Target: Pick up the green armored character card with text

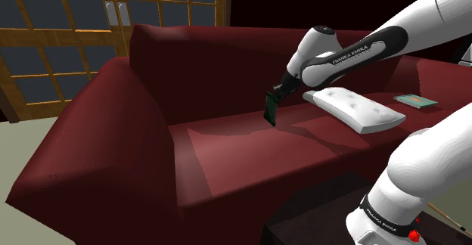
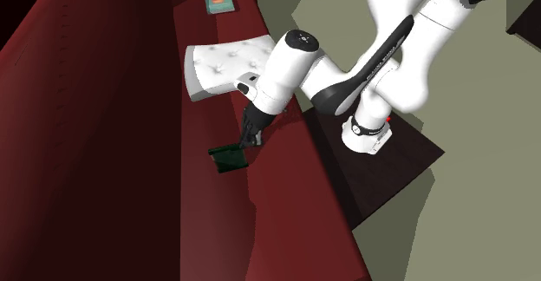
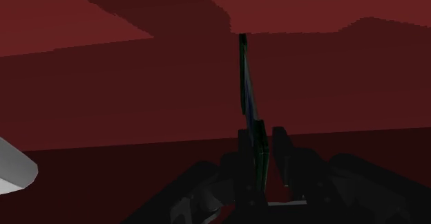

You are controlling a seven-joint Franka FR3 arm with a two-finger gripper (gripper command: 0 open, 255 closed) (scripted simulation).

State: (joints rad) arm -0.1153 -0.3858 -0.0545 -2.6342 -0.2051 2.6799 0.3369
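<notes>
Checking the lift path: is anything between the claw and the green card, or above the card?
Nothing visible does. The claw is shut on the green card, clasped edge-on between its fingers. The white cushion lies apart on the dark red sofa, toward the shoulder view's right, clear of any lift.

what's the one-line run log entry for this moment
hand: shut on green card | card: hangs from hand over red sofa seat | nearby: white cushion

"FRANKA EMIKA" on the arm (image 1: 352, 57), again near its base
</notes>
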